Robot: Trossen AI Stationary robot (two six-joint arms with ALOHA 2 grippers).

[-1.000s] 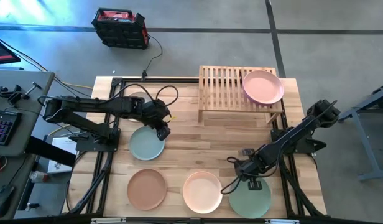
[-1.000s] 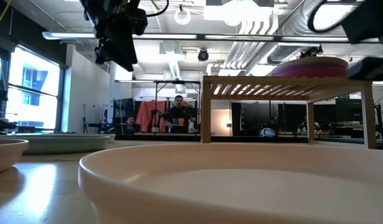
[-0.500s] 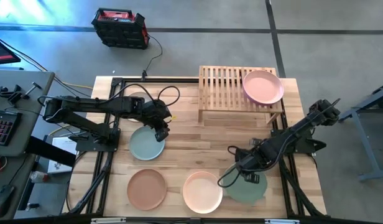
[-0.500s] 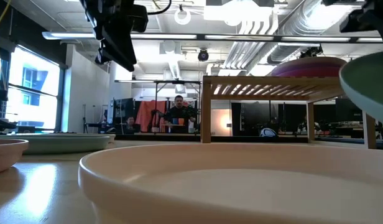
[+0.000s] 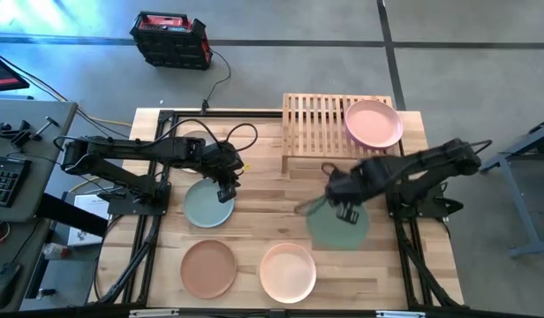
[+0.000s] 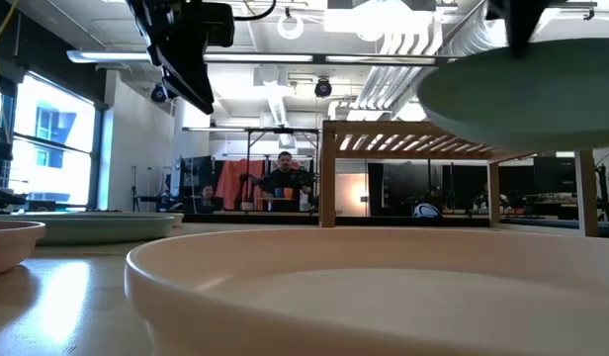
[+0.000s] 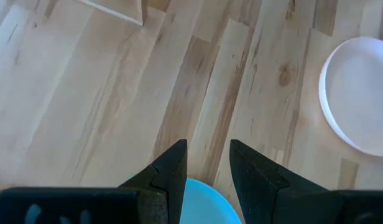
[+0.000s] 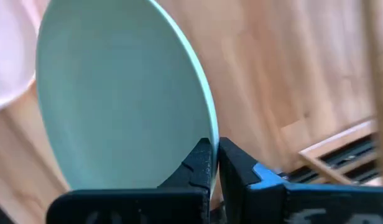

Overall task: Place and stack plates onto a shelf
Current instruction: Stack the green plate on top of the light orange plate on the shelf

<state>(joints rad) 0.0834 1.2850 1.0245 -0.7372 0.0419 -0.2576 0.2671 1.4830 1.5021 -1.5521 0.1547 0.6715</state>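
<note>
Left claw (image 5: 226, 187): hovers above the far rim of the sage plate (image 5: 207, 204) on the left half of the counter (image 5: 272, 212), fingers (image 7: 173, 171) parted, holding nothing (it reads as waiting).
Near row: tan plate (image 5: 208, 268) and cream plate (image 5: 287, 272) lie flat on the counter, side by side at the near edge, untouched.
Step in hand: carrying; the green plate (image 5: 336, 226) is lifted clear of the counter, near the middle-right, on the near side of the shelf (image 5: 316, 124).
Right claw (image 5: 345, 210): clamped on the green plate's rim, fingers (image 8: 204, 163) pressed together over the edge (the wrist view shows the pinch plainly).
Shelf: the slatted rack stands at the counter's far edge; the pink plate (image 5: 374, 123) sits on its right end, the left end bare.
Next move, as I judge it: raise the green plate above slat height, bring it over the shelf, level it, then let go (a rim pinch may let the plate sag or swing).
Writing: none readable on plates, shelf or arms.
</note>
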